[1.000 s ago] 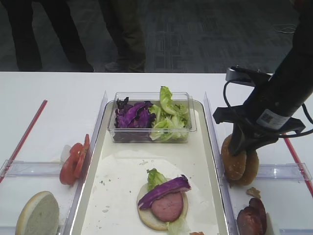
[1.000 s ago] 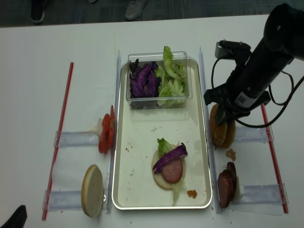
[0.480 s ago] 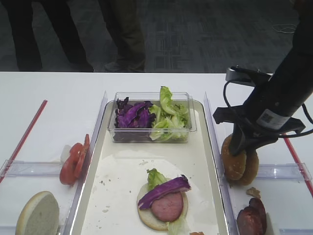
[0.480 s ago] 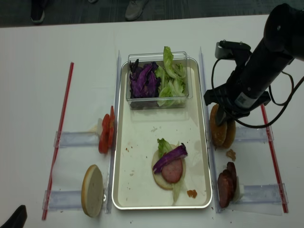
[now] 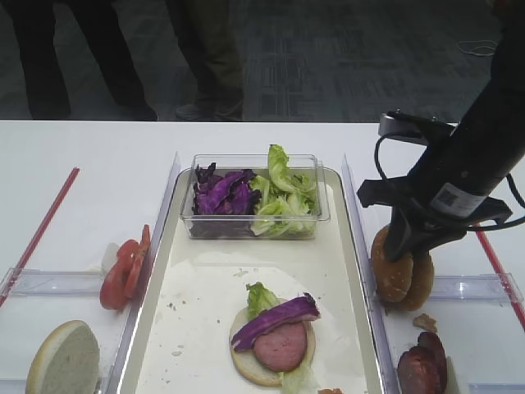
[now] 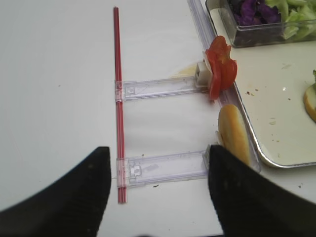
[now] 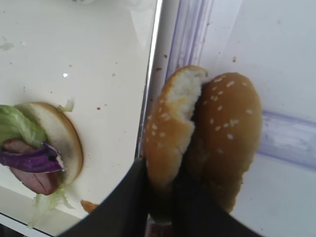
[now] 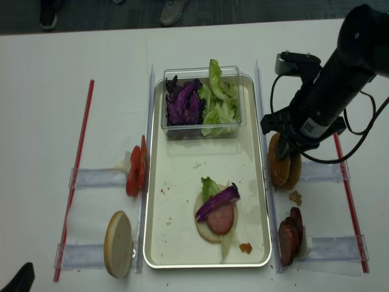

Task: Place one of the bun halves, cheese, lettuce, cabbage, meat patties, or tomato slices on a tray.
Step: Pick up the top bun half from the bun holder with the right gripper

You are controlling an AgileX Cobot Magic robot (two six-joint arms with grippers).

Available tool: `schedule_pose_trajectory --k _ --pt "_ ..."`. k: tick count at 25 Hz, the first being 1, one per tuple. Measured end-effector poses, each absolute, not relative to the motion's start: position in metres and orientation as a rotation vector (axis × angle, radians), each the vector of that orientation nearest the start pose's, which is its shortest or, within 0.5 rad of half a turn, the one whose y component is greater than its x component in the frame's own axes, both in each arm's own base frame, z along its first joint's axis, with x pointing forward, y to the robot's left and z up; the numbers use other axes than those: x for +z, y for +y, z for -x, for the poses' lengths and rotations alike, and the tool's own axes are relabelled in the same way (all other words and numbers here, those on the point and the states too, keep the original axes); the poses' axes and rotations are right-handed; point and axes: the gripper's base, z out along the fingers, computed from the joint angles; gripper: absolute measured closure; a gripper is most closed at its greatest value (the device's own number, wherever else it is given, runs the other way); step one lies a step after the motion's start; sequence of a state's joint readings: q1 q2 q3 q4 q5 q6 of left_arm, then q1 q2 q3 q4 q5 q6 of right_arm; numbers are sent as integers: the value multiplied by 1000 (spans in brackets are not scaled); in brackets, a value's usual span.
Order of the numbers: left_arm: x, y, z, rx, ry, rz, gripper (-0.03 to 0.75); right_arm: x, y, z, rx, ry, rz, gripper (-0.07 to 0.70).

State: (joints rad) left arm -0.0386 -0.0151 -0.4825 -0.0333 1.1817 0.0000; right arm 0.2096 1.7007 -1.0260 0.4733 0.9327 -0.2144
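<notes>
Your right gripper (image 7: 159, 210) is pinched on the nearer of two sesame buns (image 7: 170, 131), which stand on edge just outside the tray (image 5: 354, 238) rim at its 3 o'clock side. Patties (image 5: 423, 365) lie toward 5 o'clock. Your left gripper (image 6: 155, 190) hangs spread wide well away from the tomato (image 6: 220, 71).

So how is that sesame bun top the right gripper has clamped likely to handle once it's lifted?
Probably soft: in the right wrist view the bun top looks dented between the shut fingers. Likely light, being airy bread. Held on edge, it may swing or brush the second bun leaning against it.
</notes>
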Motion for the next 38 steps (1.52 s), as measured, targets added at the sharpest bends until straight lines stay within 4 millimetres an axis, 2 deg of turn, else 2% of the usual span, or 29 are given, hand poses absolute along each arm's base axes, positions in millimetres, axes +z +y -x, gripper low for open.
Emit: schedule_pose_trajectory --k 38 --pt "263 -2 11 -63 2167 -46 306 193 96 -291 597 3026 219 468"
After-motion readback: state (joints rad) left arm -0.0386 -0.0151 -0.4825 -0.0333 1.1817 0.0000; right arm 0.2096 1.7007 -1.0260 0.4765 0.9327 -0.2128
